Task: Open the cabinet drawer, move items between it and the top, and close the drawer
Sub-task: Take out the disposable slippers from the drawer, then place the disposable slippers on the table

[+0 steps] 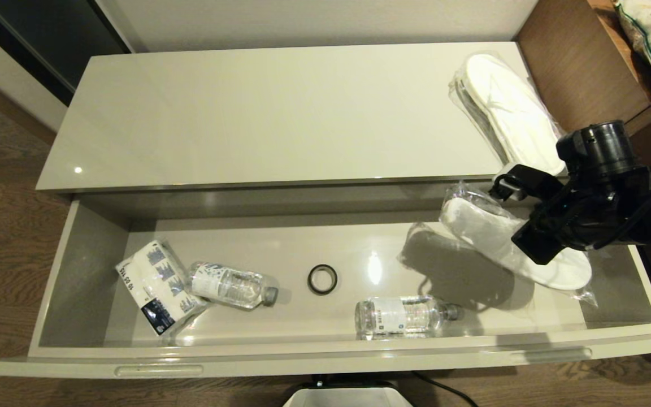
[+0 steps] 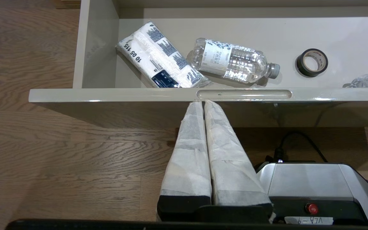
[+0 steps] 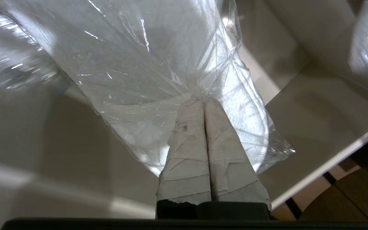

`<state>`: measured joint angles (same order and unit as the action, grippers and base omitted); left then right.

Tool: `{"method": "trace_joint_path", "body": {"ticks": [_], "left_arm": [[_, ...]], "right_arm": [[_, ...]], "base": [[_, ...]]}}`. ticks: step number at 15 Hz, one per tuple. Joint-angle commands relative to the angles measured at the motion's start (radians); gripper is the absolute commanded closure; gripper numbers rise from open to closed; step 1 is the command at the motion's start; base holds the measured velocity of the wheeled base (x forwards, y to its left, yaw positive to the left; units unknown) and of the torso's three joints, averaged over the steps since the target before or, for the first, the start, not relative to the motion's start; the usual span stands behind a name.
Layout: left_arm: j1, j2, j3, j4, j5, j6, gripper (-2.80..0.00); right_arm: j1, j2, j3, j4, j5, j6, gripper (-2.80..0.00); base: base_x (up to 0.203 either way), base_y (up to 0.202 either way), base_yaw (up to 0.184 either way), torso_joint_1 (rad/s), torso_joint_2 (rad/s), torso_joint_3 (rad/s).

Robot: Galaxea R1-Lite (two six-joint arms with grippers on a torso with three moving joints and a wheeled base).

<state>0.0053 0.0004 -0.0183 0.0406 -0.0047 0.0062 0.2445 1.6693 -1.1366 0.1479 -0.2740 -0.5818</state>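
The cabinet drawer (image 1: 325,362) stands pulled wide open below the cream top (image 1: 246,113). One bagged white slipper (image 1: 509,110) lies on the top's right end. A second bagged slipper (image 1: 489,232) hangs tilted over the drawer's right end, casting a shadow on the drawer floor. My right gripper (image 3: 204,101) is shut on this slipper's clear bag (image 3: 133,73); in the head view my right arm (image 1: 585,209) hides the fingers. My left gripper (image 2: 202,103) is shut and empty, parked low just in front of the drawer's front panel (image 2: 107,95).
Inside the drawer lie a tissue pack (image 1: 156,285), two water bottles (image 1: 232,285) (image 1: 402,316) and a black tape roll (image 1: 322,279). A brown desk (image 1: 585,68) adjoins the cabinet's right end. The robot's base (image 2: 315,182) sits under the drawer front.
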Motion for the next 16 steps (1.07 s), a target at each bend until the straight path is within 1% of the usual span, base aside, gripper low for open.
{"method": "trace_joint_path", "body": {"ticks": [1,2,3,6,8,10,11,13,16], "left_arm": [[0.001,0.0,0.0,0.001,0.0,0.0,0.0],[0.001,0.0,0.0,0.001,0.0,0.0,0.0],[0.001,0.0,0.0,0.001,0.0,0.0,0.0],[0.001,0.0,0.0,0.001,0.0,0.0,0.0],[0.001,0.0,0.0,0.001,0.0,0.0,0.0],[0.001,0.0,0.0,0.001,0.0,0.0,0.0],[0.001,0.0,0.0,0.001,0.0,0.0,0.0],[0.001,0.0,0.0,0.001,0.0,0.0,0.0],[0.001,0.0,0.0,0.001,0.0,0.0,0.0]], "right_arm": [[0.064,-0.158,-0.012,0.111,-0.001,0.026,0.0],[0.109,-0.212,-0.036,0.187,0.0,0.042,0.0],[0.15,-0.244,-0.087,0.257,0.0,0.059,0.0],[0.192,-0.242,-0.296,0.386,-0.001,0.086,0.0],[0.198,-0.147,-0.452,0.41,-0.012,0.091,0.0],[0.195,0.044,-0.653,0.39,-0.049,0.1,0.0],[0.184,0.146,-0.727,0.343,-0.064,0.101,0.0],[0.152,0.34,-0.79,0.109,-0.088,0.064,0.0],[0.112,0.519,-0.828,-0.251,-0.109,0.009,0.0]], "base": [[0.0,0.0,0.0,0.0,0.0,0.0],[0.0,0.0,0.0,0.0,0.0,0.0],[0.0,0.0,0.0,0.0,0.0,0.0],[0.0,0.0,0.0,0.0,0.0,0.0],[0.0,0.0,0.0,0.0,0.0,0.0],[0.0,0.0,0.0,0.0,0.0,0.0],[0.0,0.0,0.0,0.0,0.0,0.0],[0.0,0.0,0.0,0.0,0.0,0.0],[0.0,0.0,0.0,0.0,0.0,0.0]]}}
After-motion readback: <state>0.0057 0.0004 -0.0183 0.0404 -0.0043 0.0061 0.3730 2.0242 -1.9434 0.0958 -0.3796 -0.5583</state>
